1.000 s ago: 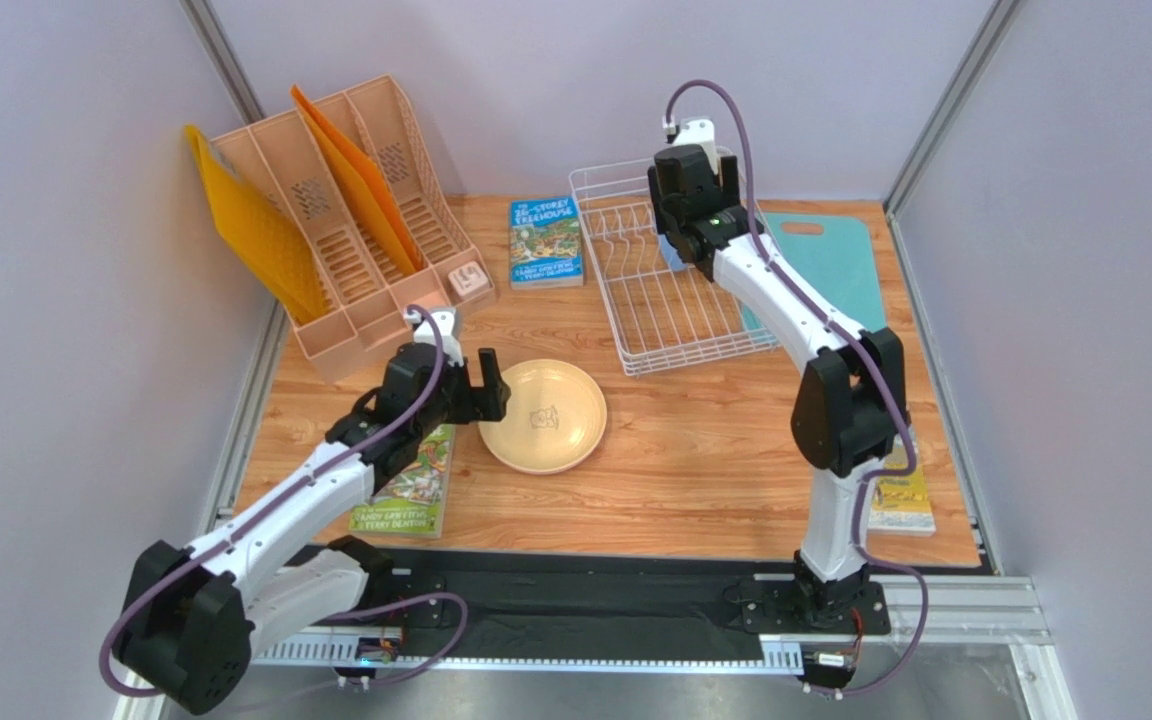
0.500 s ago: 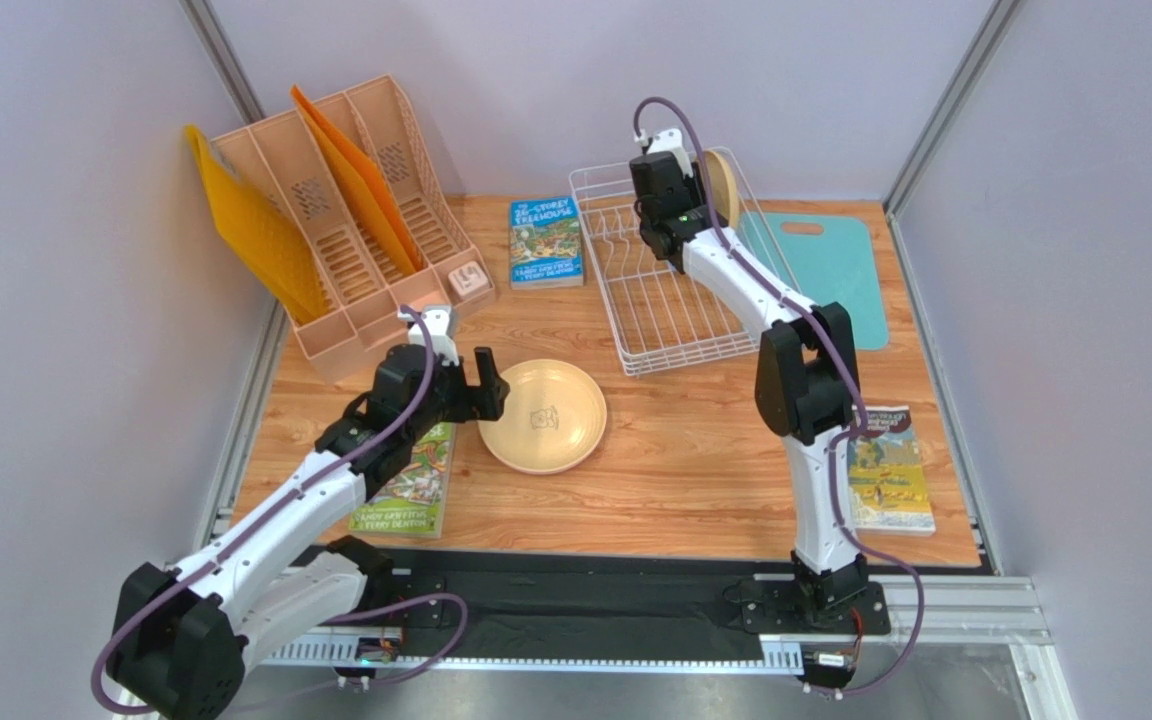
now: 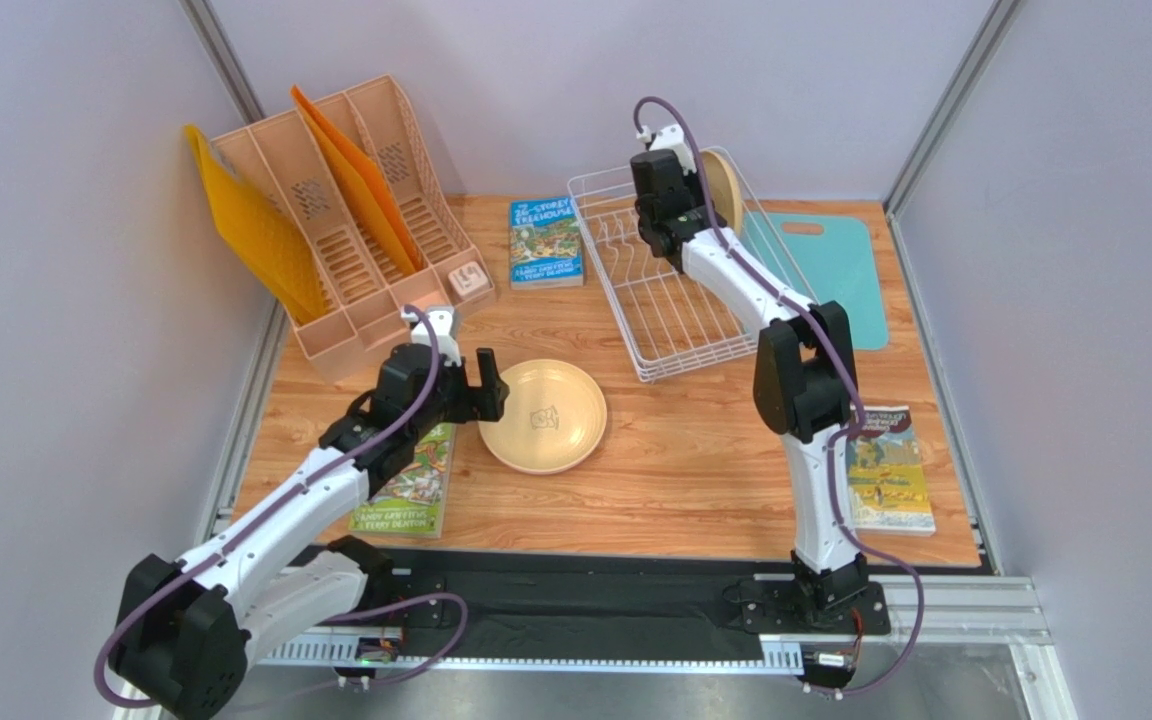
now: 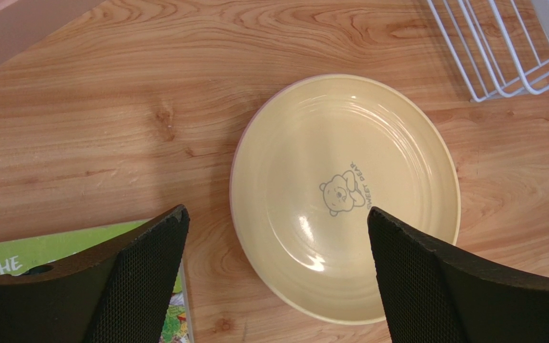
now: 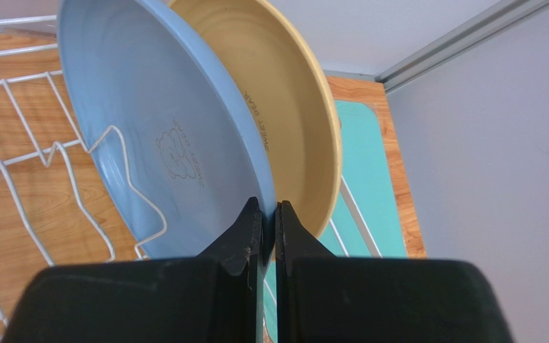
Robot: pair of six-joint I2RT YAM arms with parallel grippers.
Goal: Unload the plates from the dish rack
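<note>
My right gripper (image 5: 269, 212) is shut on the rim of the blue plate (image 5: 163, 136), which stands on edge in the white wire dish rack (image 3: 683, 308). A tan-yellow plate (image 5: 292, 107) stands just behind the blue one, and its edge (image 3: 719, 186) shows past the right arm in the top view. Another tan-yellow plate (image 4: 345, 193) lies flat on the table, with a thin pinkish edge along its left rim. My left gripper (image 4: 277, 212) hangs open above that plate's left edge, with nothing between its fingers.
A peach file organiser (image 3: 349, 225) with orange folders stands at the back left. One book (image 3: 546, 240) lies left of the rack, another (image 3: 409, 483) under the left arm, a third (image 3: 887, 468) at the right. A teal cutting board (image 3: 838, 263) lies right of the rack.
The right gripper swung left along the rack and closed its jaws on the blue plate's rim. The rack shifted slightly. The left arm has hardly moved.
</note>
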